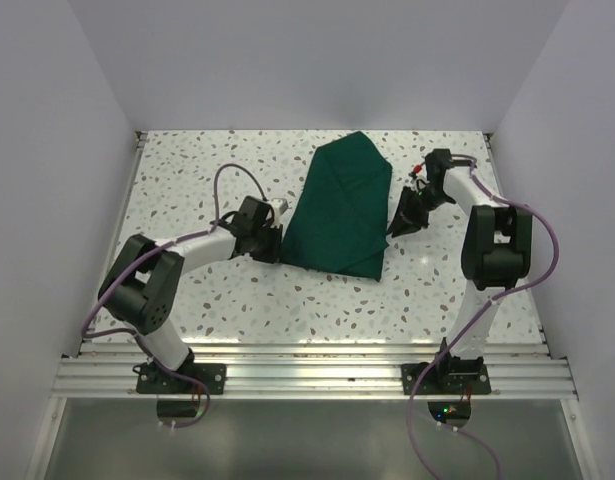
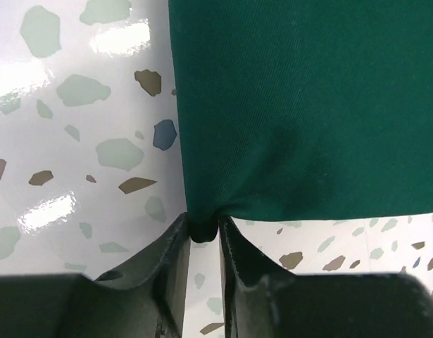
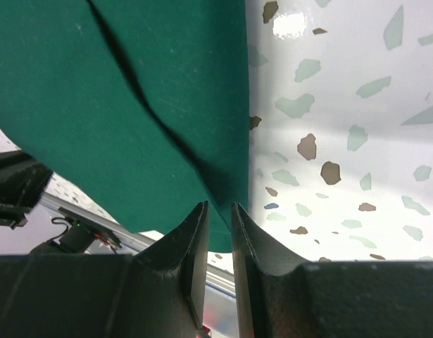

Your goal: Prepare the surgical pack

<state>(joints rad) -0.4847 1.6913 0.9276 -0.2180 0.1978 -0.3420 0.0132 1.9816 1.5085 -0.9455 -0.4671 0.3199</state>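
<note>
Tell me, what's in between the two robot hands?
The green cloth. The top view shows it spanning from the left gripper to the right gripper, each near an edge.

Bright, even overhead light, soft shadows only.
Top view is sharp, with a faint shadow along the near edge of the green drape on the terrazzo tabletop. Left wrist: white glare patches upper left and mid left, weave crisp, left gripper fingers soft at the bottom. Right wrist: glare spot at top, dark fold shadow across the drape.
</note>
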